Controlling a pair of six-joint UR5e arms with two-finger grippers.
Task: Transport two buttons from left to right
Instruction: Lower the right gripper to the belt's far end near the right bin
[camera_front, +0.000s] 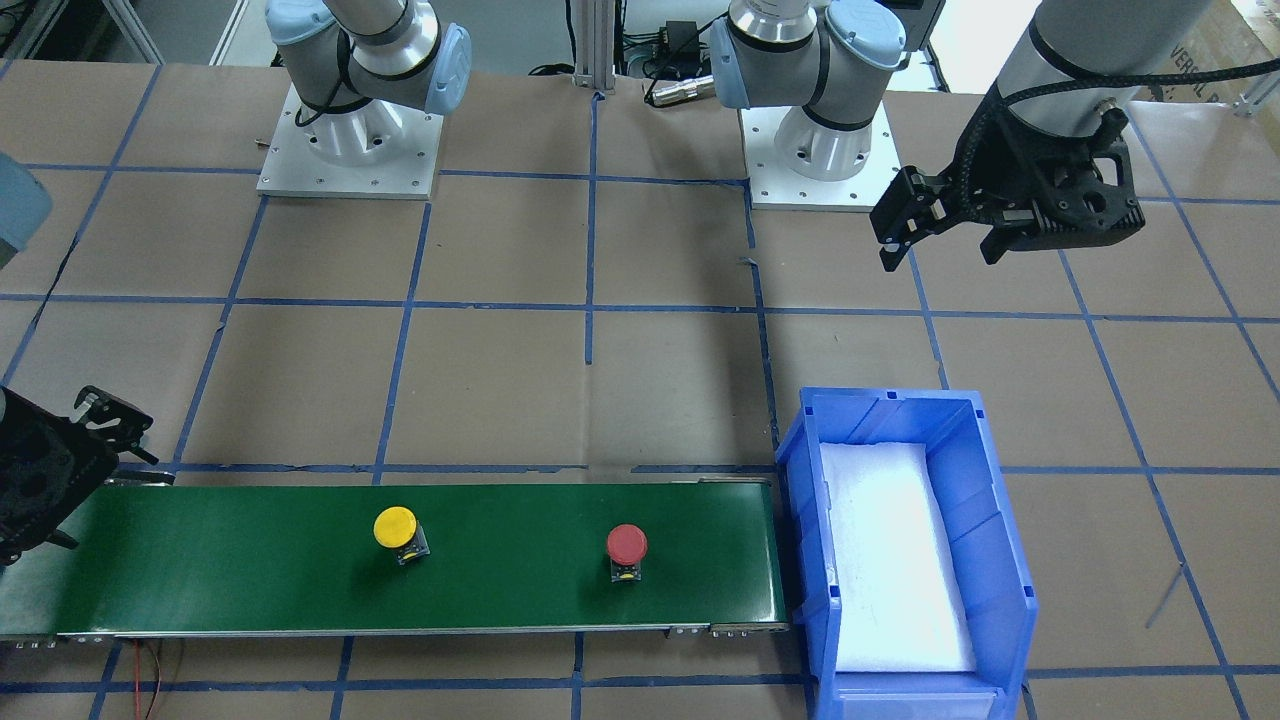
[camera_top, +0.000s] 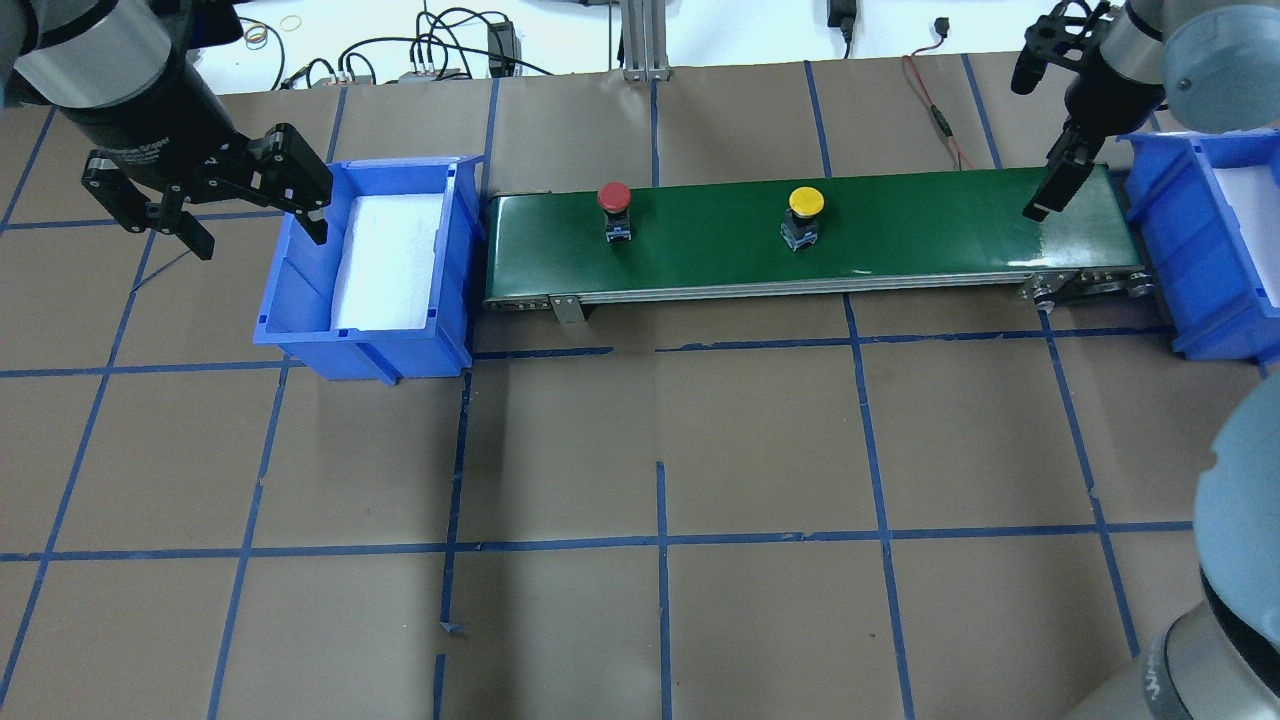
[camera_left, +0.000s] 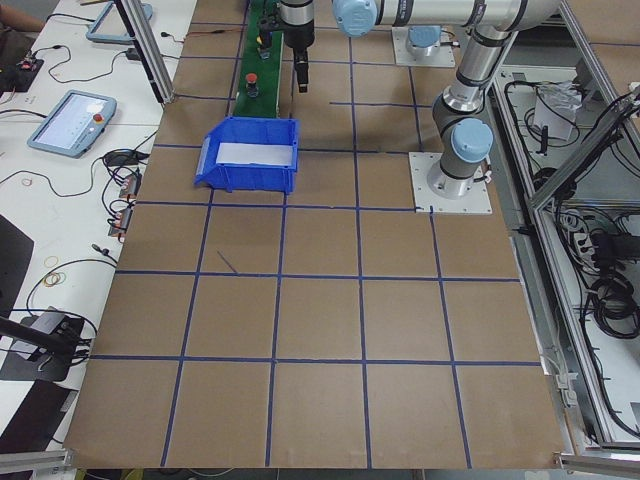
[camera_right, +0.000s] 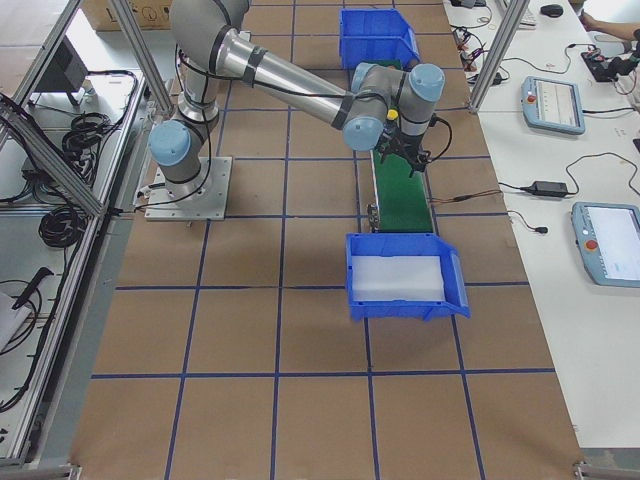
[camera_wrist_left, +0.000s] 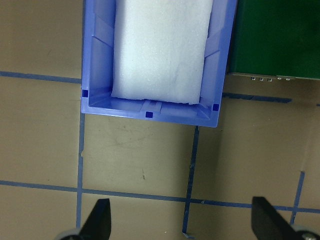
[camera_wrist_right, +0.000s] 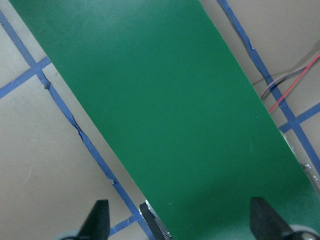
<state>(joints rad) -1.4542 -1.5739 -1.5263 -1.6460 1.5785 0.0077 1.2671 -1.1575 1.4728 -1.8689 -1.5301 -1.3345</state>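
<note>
Left pincer (camera_top: 258, 238): wide open, nothing between the fingers. I've got it hanging at the upper left of the overhead view, just beside the outer wall of the near bin (camera_top: 370, 350).

Near bin: blue, sitting on the counter (camera_top: 660, 420) and butted against the belt's end. My left wrist camera looks straight down on its white foam pad (camera_wrist_left: 160, 50), with nothing lying on it.

Belt (camera_top: 950, 225): a long green strip across the upper middle of the overhead view.

Red button (camera_top: 613, 200): upright on the belt, cap up, near the end by that bin.

Yellow button (camera_top: 805, 205): upright too, around mid-belt, well apart from the red one.

Right pincer (camera_wrist_right: 182, 222): fingers spread, holding nothing. It sits over the belt's other end, at the upper right of the overhead view. It looks clear of the surface, though I can't be sure from these angles.

Far bin (camera_top: 1220, 340): blue, at the right edge of the overhead view, just past that end of the belt and partly cut off by the frame.

Neither pincer is touching a button.
</note>
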